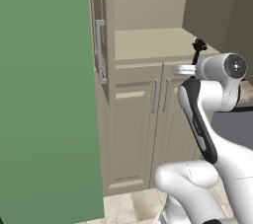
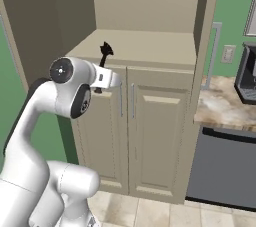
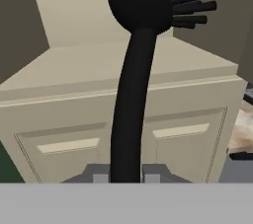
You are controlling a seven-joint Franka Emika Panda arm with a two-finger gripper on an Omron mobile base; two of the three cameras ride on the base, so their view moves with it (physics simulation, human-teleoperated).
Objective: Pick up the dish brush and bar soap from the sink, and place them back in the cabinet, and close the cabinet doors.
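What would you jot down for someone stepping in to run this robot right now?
Gripper: shut on the thin handle of the all-black dish brush, bristly head up.
Brush: held in front of the tall beige wooden cabinet, at the level of its open shelf; not yet set down.
Cabinet doors: upper ones stand open.
Left: place the brush on the shelf, fetch the bar soap, shut the doors.

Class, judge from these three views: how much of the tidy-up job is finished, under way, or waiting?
Done: the dish brush is out of the sink. In hand: the gripper is shut on its handle, bristles up, before the cabinet shelf. Left: set it on the shelf, fetch the bar soap, shut the cabinet doors, which stand open.
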